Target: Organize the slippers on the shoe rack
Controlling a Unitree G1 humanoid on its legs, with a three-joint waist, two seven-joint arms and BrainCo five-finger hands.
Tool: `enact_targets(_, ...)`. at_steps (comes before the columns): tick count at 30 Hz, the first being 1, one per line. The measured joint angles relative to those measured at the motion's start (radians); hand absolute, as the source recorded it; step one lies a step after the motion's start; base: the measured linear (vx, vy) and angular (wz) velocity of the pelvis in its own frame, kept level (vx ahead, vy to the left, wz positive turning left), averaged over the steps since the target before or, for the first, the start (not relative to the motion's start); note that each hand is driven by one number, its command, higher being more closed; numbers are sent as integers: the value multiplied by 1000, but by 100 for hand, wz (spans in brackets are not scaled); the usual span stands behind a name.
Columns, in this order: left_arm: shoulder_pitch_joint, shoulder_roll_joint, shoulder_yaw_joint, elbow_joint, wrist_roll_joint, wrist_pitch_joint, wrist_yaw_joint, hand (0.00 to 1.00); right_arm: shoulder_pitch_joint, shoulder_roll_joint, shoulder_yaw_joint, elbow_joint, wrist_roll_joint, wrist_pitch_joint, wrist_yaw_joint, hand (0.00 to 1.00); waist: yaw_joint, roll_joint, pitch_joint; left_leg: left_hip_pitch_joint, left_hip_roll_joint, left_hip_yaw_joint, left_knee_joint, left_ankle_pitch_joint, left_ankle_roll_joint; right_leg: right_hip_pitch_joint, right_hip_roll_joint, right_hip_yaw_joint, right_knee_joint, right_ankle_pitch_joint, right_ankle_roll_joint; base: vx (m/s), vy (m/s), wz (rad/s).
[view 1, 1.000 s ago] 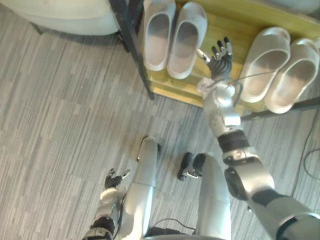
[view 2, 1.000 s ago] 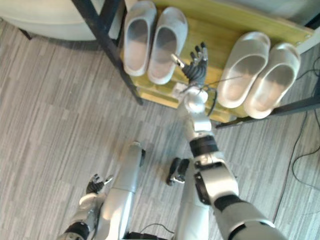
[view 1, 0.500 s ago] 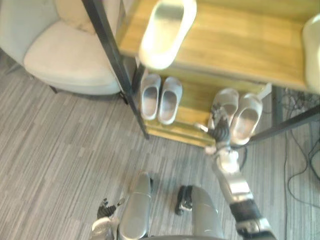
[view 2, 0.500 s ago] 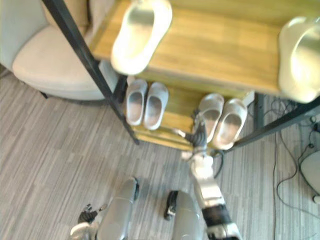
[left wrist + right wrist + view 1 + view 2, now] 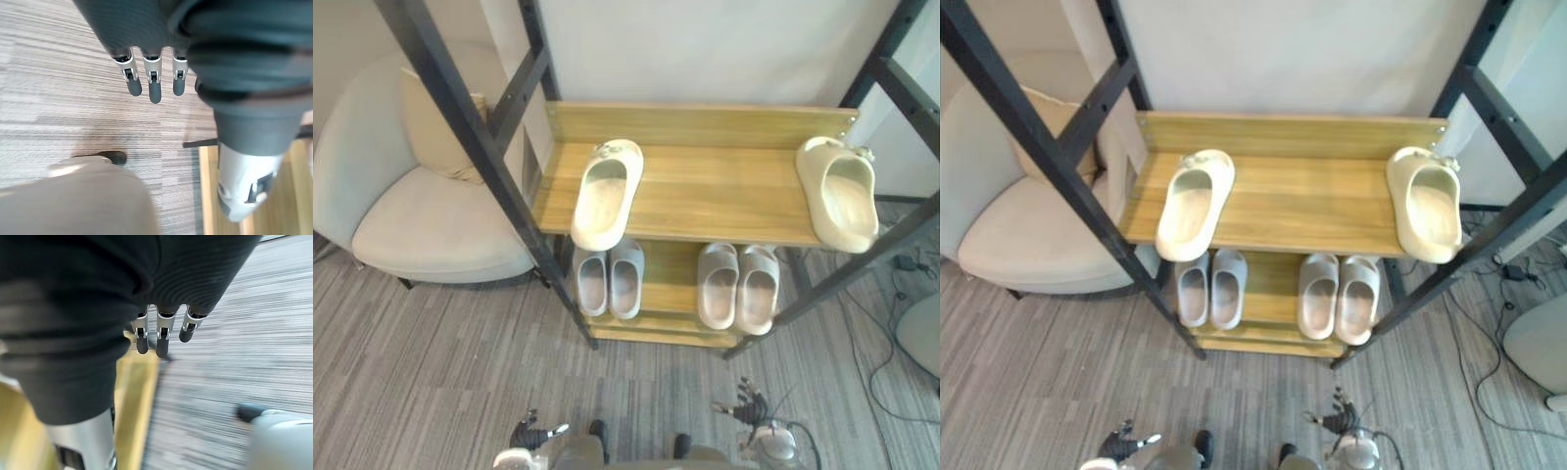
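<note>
A wooden shoe rack (image 5: 705, 211) with black posts stands ahead. On its upper shelf a cream slipper (image 5: 606, 192) lies at the left and another cream slipper (image 5: 838, 192) at the far right. Two pale grey pairs sit side by side on the lower shelf (image 5: 672, 315), the left pair (image 5: 609, 281) and the right pair (image 5: 738, 286). My right hand (image 5: 751, 406) hangs low over the floor in front of the rack, fingers straight and empty (image 5: 161, 335). My left hand (image 5: 530, 433) is low at the left, fingers relaxed and empty (image 5: 152, 83).
A light upholstered armchair (image 5: 401, 211) stands left of the rack, close to its post. Cables (image 5: 891, 333) trail on the grey striped carpet at the right, beside a pale round object (image 5: 922, 333).
The view has pulled back and up, so the whole rack now shows. My right hand has come away from the lower shelf and pulled back over the floor.
</note>
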Motion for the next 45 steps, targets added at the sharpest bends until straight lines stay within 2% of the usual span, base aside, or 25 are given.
enact_targets(3,-22,-2,-37,-1,11,-1,-1,0,-8,3,-33,65,0,7,3,0,-2,2,-2,37,-7,-2,-57,33,7,21,-3,1,-37,22,3,-68,23,0)
enact_targets(10,-83,-22,-281,-85,41,-2,-11,0,-16,8,-67,105,0,7,2,0,-19,6,-5,66,-10,-5,-149,86,6,25,0,3,-88,55,4,-82,10,-1)
enact_targets(13,-98,-20,-411,-199,42,-13,-31,0,-9,11,-68,126,0,6,2,0,-25,10,-10,90,-18,-17,-175,99,7,51,-1,-1,-110,67,8,7,12,7)
enact_targets(16,-108,-15,-529,-325,41,-25,-48,0,-3,16,-79,128,0,6,2,0,-48,18,-30,100,-23,-28,-187,101,8,61,-5,-8,-113,67,10,31,15,9)
enact_targets(22,-195,-30,-666,-539,-39,-71,-49,0,-2,22,-95,134,0,4,-16,0,-58,22,-40,135,-23,-36,-202,107,16,108,-1,-17,-141,71,8,55,-5,3)
enact_targets(27,-294,-41,-680,-634,-110,-79,-38,0,-9,19,-85,133,0,3,-25,0,-64,25,-47,139,-23,-40,-211,108,16,113,-1,-26,-146,70,7,26,-7,2)
enact_targets(31,-400,-39,-606,-751,-141,-88,25,0,-12,13,-52,127,0,2,-26,0,-71,22,-45,161,-23,-35,-223,108,17,130,-1,-23,-153,70,7,-6,-4,-3)
enact_targets(34,-452,-34,-543,-778,-148,-96,55,0,-14,10,-37,125,0,1,-26,0,-74,20,-47,167,-23,-32,-225,107,16,137,-1,-22,-160,71,6,0,0,0)
enact_targets(35,-494,-11,-498,-799,-159,-108,83,0,-18,6,-23,125,-1,1,-25,0,-79,20,-47,167,-23,-32,-225,107,16,137,-1,-23,-161,71,6,0,0,0)
enact_targets(41,-593,69,-359,-807,-167,-112,123,0,-33,-1,-23,125,-6,1,-19,0,-95,18,-46,166,-23,-31,-225,105,14,138,-1,-24,-167,71,5,0,0,0)
enact_targets(45,-642,132,-312,-792,-169,-112,153,0,-43,-4,-24,125,-6,2,-11,0,-99,15,-44,165,-22,-29,-225,103,12,142,0,-24,-178,76,4,0,0,0)
